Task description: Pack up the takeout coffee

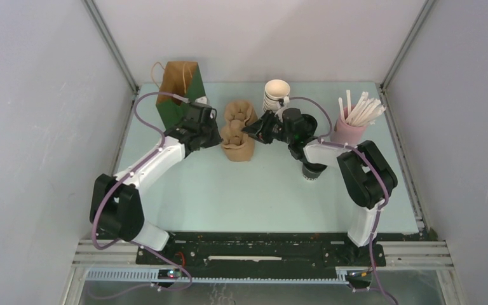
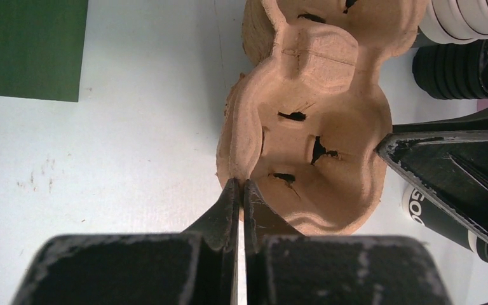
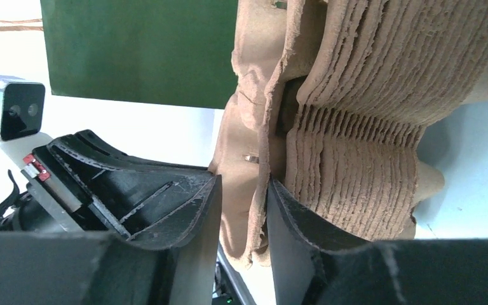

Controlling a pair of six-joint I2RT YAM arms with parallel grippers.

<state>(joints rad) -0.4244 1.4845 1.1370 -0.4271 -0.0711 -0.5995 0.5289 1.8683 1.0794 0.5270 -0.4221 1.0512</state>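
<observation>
Since the takeout coffee (image 1: 311,170) is thin paper under a press-on lid, I judge it light, crushable and spill-prone (grip its wall below the lid, gently, upright). It stands at four o'clock from the pulp carriers (image 1: 237,136). The left gripper (image 2: 241,190) pinches the rim of the top carrier (image 2: 311,127); the right gripper (image 3: 243,210) has its jaws parted astride that rim.

The top moulded-pulp cup carrier (image 2: 318,127) is tan, matt and fibrous; the stack of carriers (image 3: 368,127) shows rough, layered edges. The green bag (image 1: 178,89) is matt paper. The stack of lids (image 2: 457,67) is shiny black plastic. The table (image 2: 133,127) is smooth, pale and scuffed. The left gripper (image 2: 240,187) has 2 matt black plastic fingers.
</observation>
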